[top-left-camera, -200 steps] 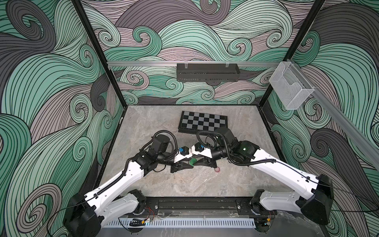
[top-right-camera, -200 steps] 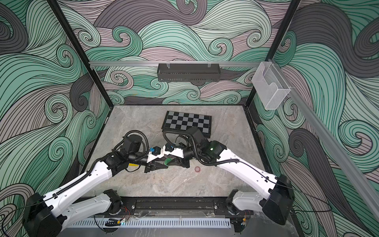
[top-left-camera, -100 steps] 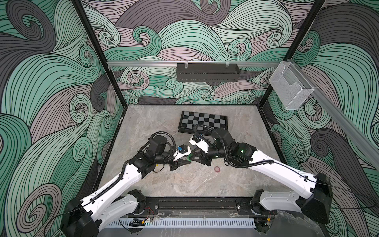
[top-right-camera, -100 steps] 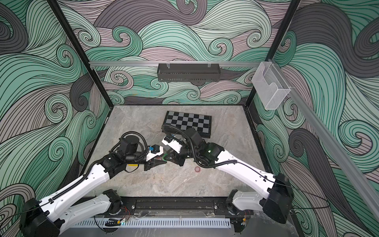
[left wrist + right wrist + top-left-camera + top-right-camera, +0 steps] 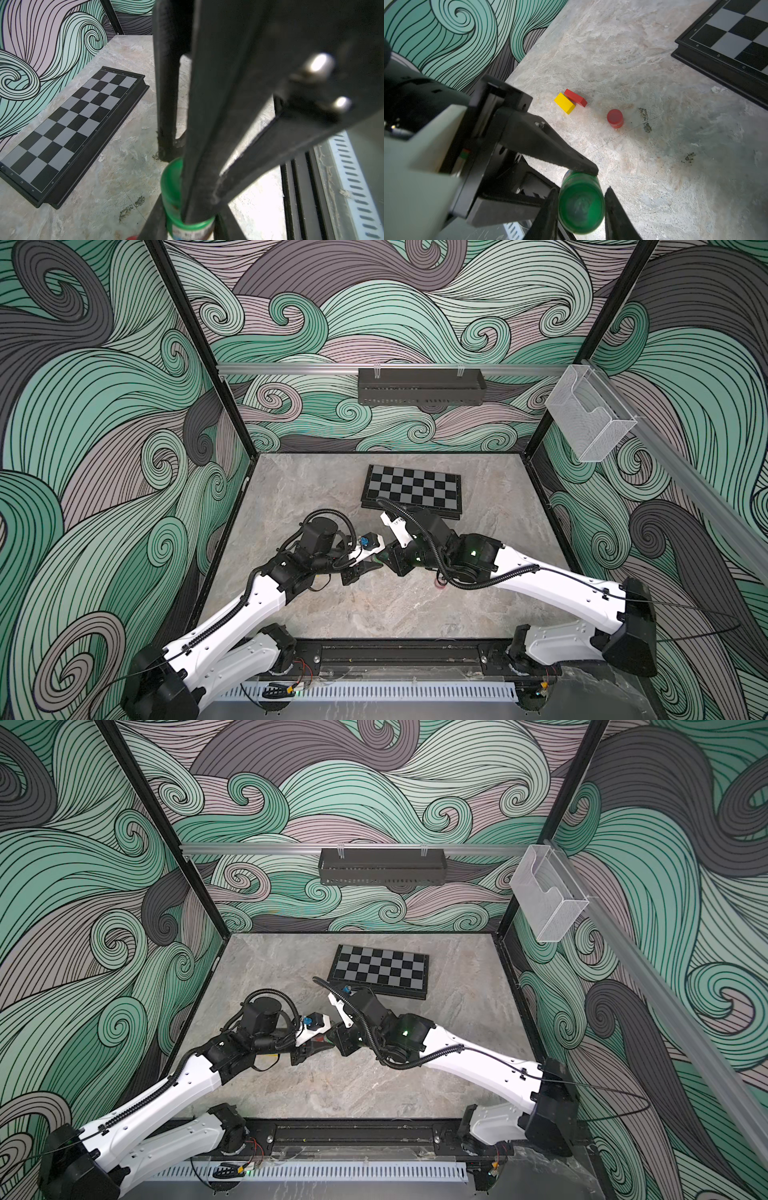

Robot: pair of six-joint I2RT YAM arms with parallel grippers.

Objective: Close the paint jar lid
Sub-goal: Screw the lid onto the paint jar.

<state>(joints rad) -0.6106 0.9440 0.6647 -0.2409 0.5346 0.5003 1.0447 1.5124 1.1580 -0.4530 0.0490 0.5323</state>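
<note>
The paint jar is a small green jar with a printed label and a green lid. It is held well above the table between both arms, and shows as a green spot in both top views. My left gripper is shut on the jar's body. My right gripper is shut on the lid, one finger on each side. In the right wrist view, the left gripper's fingers reach in and clamp the jar behind the lid. The right gripper's fingers hide much of the left wrist view.
A folded chessboard lies behind the grippers. A red cylinder, a yellow block and a red block lie on the table near the jar. A small pinkish disc lies under the right arm.
The right wrist has turned and its camera end has swung toward the chessboard, still on the lid. The left gripper keeps its hold, and the jar has shifted slightly left.
</note>
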